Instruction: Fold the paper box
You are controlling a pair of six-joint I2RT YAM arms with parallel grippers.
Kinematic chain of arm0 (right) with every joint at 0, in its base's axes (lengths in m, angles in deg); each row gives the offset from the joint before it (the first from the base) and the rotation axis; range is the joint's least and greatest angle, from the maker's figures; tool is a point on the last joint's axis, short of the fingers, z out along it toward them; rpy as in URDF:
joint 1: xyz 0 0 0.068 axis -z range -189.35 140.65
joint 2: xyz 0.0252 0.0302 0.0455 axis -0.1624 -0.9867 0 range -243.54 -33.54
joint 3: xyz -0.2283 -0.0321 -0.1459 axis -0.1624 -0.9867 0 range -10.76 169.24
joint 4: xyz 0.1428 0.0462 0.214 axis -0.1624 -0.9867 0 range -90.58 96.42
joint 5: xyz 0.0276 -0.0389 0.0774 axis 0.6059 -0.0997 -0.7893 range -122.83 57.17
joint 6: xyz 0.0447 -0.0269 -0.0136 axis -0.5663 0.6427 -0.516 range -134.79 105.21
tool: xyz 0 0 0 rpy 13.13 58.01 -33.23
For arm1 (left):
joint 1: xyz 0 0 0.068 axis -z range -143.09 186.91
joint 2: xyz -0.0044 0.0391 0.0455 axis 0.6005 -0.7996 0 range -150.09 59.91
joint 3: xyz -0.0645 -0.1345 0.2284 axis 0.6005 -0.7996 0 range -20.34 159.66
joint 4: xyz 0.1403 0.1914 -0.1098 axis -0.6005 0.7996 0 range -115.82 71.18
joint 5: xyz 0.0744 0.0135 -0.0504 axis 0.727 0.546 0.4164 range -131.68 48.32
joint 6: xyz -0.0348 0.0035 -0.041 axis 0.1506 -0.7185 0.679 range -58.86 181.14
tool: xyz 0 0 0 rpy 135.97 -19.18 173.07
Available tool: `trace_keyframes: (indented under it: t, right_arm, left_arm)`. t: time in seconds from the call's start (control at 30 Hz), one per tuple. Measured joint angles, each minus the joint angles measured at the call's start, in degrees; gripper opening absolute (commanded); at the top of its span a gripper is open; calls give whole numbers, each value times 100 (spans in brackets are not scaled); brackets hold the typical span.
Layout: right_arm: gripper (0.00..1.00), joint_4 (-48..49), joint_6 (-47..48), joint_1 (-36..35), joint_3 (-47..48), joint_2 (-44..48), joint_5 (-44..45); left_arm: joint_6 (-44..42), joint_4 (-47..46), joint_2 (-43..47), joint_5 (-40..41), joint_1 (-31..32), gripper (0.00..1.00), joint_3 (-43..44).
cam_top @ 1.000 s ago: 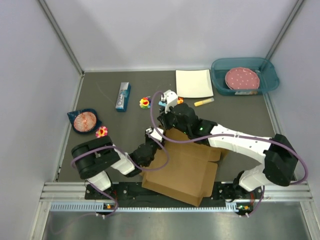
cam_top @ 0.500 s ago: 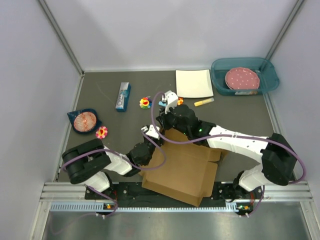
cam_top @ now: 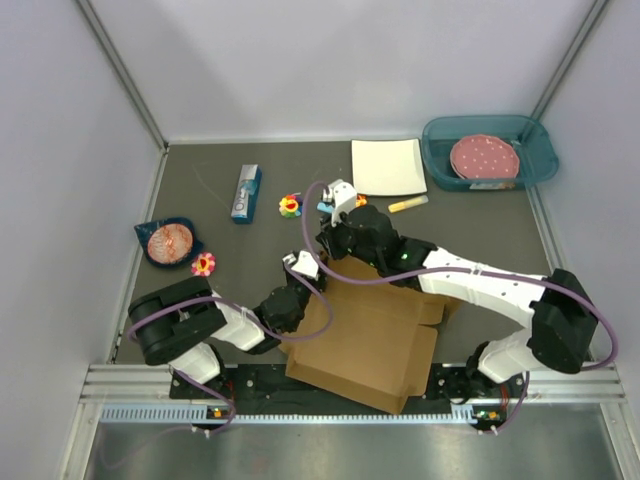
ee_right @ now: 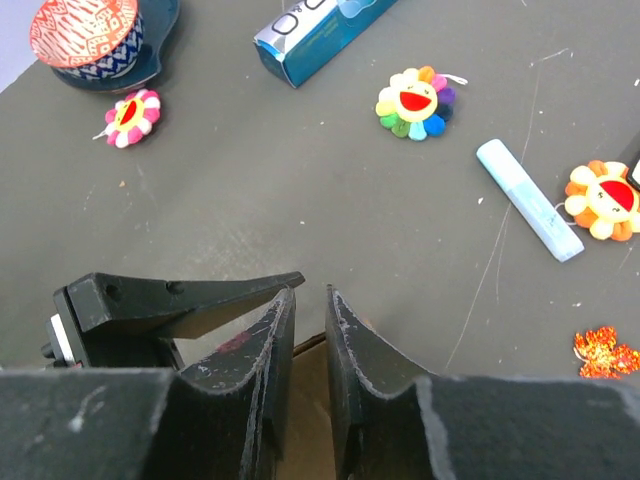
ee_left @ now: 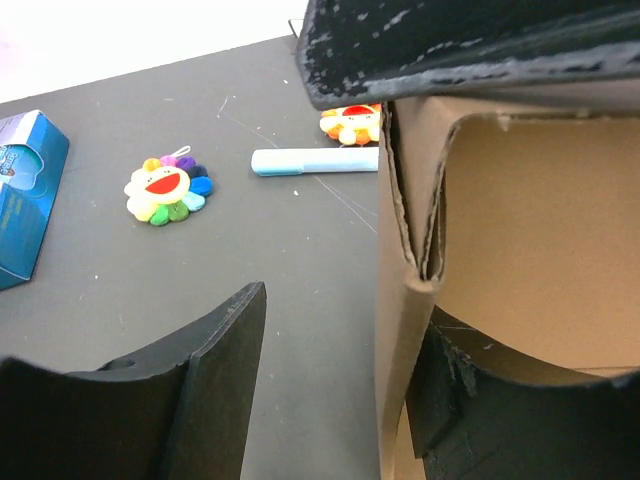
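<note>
The paper box (cam_top: 365, 335) is brown corrugated cardboard, partly folded, lying near the front between the arms. In the left wrist view one upright doubled wall (ee_left: 400, 370) stands between my left gripper's (ee_left: 335, 400) fingers. It rests against the right finger (ee_left: 480, 410), well apart from the left finger (ee_left: 200, 390), so that gripper is open. My right gripper (ee_right: 310, 300) is nearly closed on the top of the same wall, with cardboard (ee_right: 308, 400) filling the narrow gap. From above, both grippers meet at the box's far left corner (cam_top: 325, 265).
On the table beyond the box lie a rainbow flower toy (ee_right: 415, 102), a light-blue marker (ee_right: 528, 200), an orange flower (ee_right: 605, 200) and a blue carton (cam_top: 246, 192). A patterned bowl (cam_top: 170, 242) sits left. A white square plate (cam_top: 388, 166) and a teal bin (cam_top: 535, 160) sit at the back right.
My left arm's elbow has swung a little to the left and its jaws have widened slightly. The right gripper stays on the box wall, almost in the same place.
</note>
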Motion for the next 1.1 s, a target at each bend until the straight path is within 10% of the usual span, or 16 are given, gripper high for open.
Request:
trace_keyframes:
  t: [1.1]
  right_arm:
    - [18, 1475, -363, 37, -704, -66, -195]
  left_arm:
    - [170, 28, -551, -310, 9, 55, -17]
